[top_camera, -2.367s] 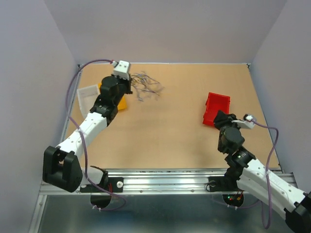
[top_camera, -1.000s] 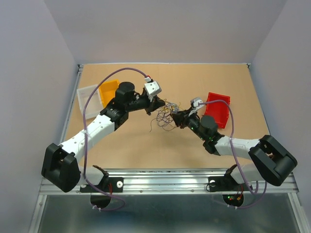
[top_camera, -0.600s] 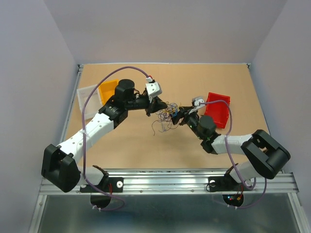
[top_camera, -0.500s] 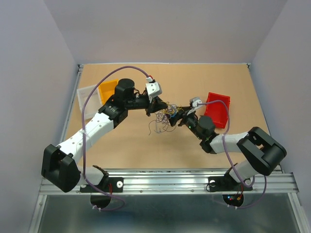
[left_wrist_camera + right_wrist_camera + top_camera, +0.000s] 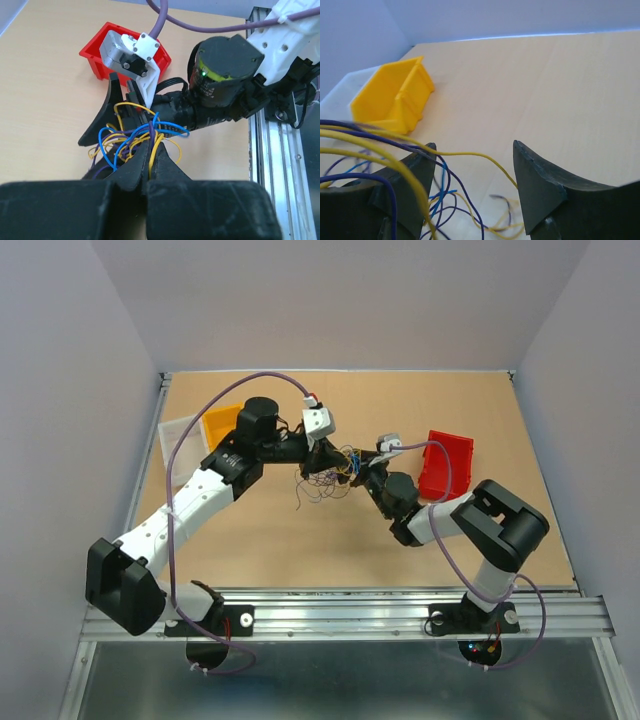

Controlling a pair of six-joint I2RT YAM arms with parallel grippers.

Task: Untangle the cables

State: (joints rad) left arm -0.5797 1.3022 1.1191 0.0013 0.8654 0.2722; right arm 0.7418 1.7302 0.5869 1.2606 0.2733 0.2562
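Pinching the cables (image 5: 124,144) mid-frame with the left gripper (image 5: 151,150), keeping the right gripper (image 5: 472,147) spread among the loops.

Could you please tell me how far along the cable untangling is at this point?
Done: little beyond getting hold of the cables. In hand: the left gripper has its jaws shut on some strands, while the right gripper is open with strands crossing its gap. Left: nearly everything; the blue and yellow loops form one knot, with none separated.
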